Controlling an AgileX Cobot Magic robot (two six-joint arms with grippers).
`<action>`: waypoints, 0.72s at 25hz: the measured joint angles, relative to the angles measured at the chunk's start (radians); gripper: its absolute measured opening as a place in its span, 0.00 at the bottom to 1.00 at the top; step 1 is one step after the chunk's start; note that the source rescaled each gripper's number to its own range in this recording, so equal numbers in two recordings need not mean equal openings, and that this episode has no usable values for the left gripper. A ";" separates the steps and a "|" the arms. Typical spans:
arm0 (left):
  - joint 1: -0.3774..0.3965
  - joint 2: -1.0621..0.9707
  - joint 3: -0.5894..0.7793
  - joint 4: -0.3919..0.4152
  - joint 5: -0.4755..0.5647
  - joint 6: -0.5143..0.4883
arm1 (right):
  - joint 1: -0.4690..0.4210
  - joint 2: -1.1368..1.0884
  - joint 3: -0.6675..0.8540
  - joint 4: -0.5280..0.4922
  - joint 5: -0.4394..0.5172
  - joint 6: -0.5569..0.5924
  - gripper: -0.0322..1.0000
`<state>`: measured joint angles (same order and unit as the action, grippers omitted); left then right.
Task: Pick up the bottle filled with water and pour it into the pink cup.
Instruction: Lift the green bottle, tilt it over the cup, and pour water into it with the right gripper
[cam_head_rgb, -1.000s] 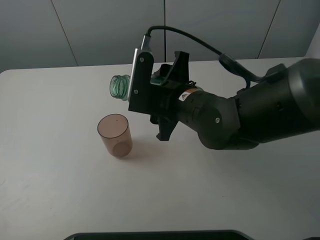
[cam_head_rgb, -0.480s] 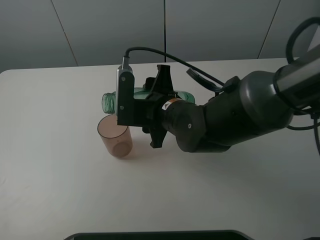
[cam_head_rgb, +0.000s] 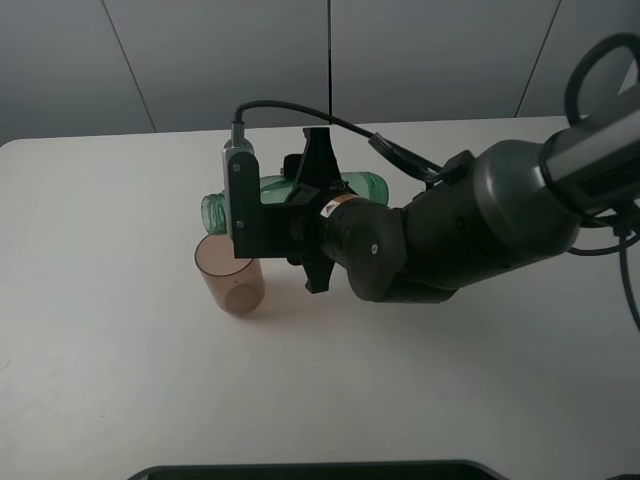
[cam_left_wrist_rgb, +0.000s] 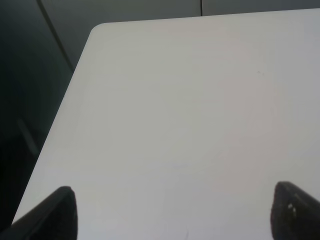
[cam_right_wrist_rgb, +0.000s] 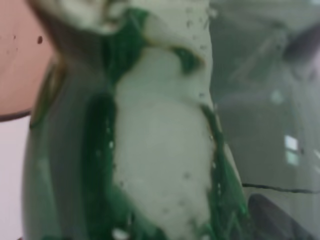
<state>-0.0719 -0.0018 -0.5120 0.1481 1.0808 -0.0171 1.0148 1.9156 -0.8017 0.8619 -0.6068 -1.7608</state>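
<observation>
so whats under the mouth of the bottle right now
The pink cup stands just below the mouth of the bottle. The right arm's black bracket covers part of the cup's rim, so any stream or water inside can't be confirmed.

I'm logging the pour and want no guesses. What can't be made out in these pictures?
- Any water stream, or level in the pink cup: exterior high view, too faint to tell.
- The bottle's middle: exterior high view, hidden by the right gripper and its camera mount.
- Bottle detail: right wrist view, too close, blurred; the cup cut off by the edge.
- Bottle and cup: left wrist view shows only the table.
</observation>
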 joint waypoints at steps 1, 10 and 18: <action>0.000 0.000 0.000 0.000 0.000 0.000 | 0.000 0.000 0.000 0.007 0.000 -0.010 0.03; 0.000 0.000 0.000 0.000 0.000 0.000 | 0.001 0.000 0.000 0.076 -0.037 -0.102 0.03; 0.000 0.000 0.000 0.000 0.000 0.000 | 0.000 0.000 0.000 0.129 -0.058 -0.179 0.03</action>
<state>-0.0719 -0.0018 -0.5120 0.1481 1.0808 -0.0171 1.0145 1.9156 -0.8017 0.9907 -0.6644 -1.9400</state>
